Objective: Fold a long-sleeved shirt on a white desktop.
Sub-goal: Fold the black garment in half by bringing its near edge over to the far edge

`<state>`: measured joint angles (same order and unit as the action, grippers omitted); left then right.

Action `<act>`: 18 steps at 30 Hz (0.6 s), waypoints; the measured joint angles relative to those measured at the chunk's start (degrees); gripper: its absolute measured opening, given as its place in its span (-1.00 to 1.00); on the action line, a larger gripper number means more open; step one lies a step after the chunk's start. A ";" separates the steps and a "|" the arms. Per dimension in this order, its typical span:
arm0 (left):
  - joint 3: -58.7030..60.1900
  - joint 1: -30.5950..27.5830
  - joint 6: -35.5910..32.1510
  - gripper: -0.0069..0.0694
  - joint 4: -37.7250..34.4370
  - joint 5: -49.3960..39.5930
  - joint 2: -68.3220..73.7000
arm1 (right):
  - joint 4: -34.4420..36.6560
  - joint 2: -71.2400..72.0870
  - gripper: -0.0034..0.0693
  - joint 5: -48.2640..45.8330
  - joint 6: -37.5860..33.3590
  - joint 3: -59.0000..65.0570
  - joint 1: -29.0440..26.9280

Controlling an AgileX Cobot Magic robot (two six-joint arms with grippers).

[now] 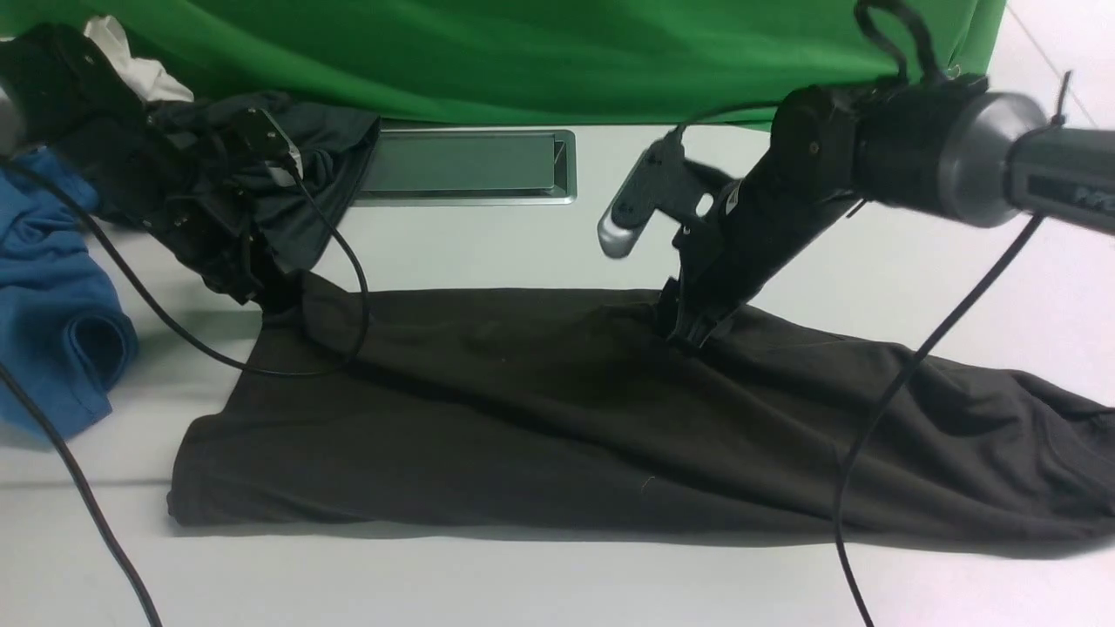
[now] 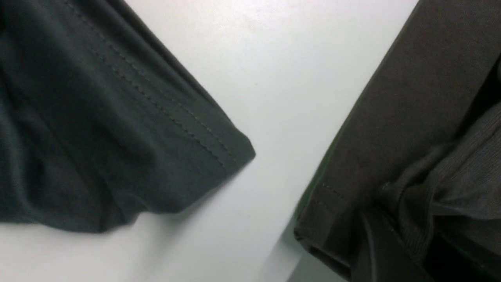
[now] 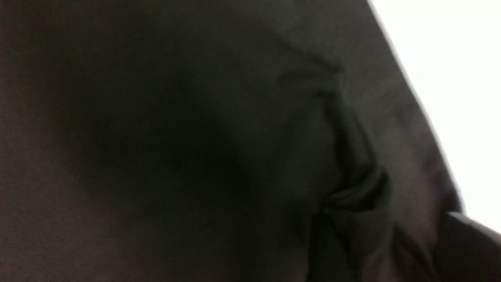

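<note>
On the white desk (image 1: pixel 488 252) the dark shirt (image 1: pixel 523 418) lies stretched left to right. The left gripper (image 1: pixel 261 292) is clamped on its far left corner; the right gripper (image 1: pixel 691 335) presses the far edge right of middle, and I cannot tell how its jaws stand.

Your right gripper's (image 1: pixel 688 338) fingertips are buried in the dark olive-brown knit long-sleeved shirt (image 1: pixel 523 418), whose right end the front view cuts off. The right wrist view is blurred, mostly fabric.
</note>
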<state>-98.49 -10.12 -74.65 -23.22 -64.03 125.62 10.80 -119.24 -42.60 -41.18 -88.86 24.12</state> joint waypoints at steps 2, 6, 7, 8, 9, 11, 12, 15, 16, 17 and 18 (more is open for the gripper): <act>0.00 0.00 0.00 -0.71 0.00 0.00 0.00 | 0.00 -1.03 0.16 0.82 0.06 0.00 0.00; 0.00 0.00 0.00 -0.71 0.00 0.07 0.00 | -0.05 -2.00 -0.05 2.36 0.06 0.00 0.00; 0.00 0.00 0.00 -0.71 0.00 0.07 0.00 | -0.05 -2.00 -0.28 2.45 0.06 0.00 -0.12; 0.00 0.00 0.00 -0.71 -0.02 0.15 0.00 | -0.05 -2.00 -0.43 2.39 0.18 0.00 -0.28; 0.00 0.00 0.00 -0.71 -0.02 0.15 0.00 | 0.00 -2.00 -0.59 2.30 0.46 -0.06 -0.51; 0.00 0.00 0.00 -0.71 -0.02 0.15 0.00 | 0.00 -1.89 -0.72 1.42 0.88 -0.05 -1.04; 0.00 0.00 -0.05 -0.71 -0.08 0.15 0.00 | 0.00 -1.65 -0.72 0.72 0.87 -0.05 -1.22; 0.00 0.00 -0.12 -0.71 -0.23 0.15 0.00 | 0.00 -1.05 -0.72 -0.54 0.87 -0.05 -1.52; 0.00 0.00 -0.12 -0.71 -0.28 0.15 -0.29 | 0.00 -0.22 -0.72 -1.51 0.76 -0.05 -1.73; 0.00 0.00 -0.12 -0.71 -0.28 0.22 -0.40 | 0.00 0.18 -0.72 -1.94 0.69 -0.05 -1.78; 0.00 0.00 -0.12 -0.71 -0.28 0.22 -0.49 | 0.00 0.27 -0.72 -1.94 0.63 -0.05 -1.77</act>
<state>-98.49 -10.12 -74.77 -23.50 -63.81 125.13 10.80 -118.96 -44.54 -40.55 -88.91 22.36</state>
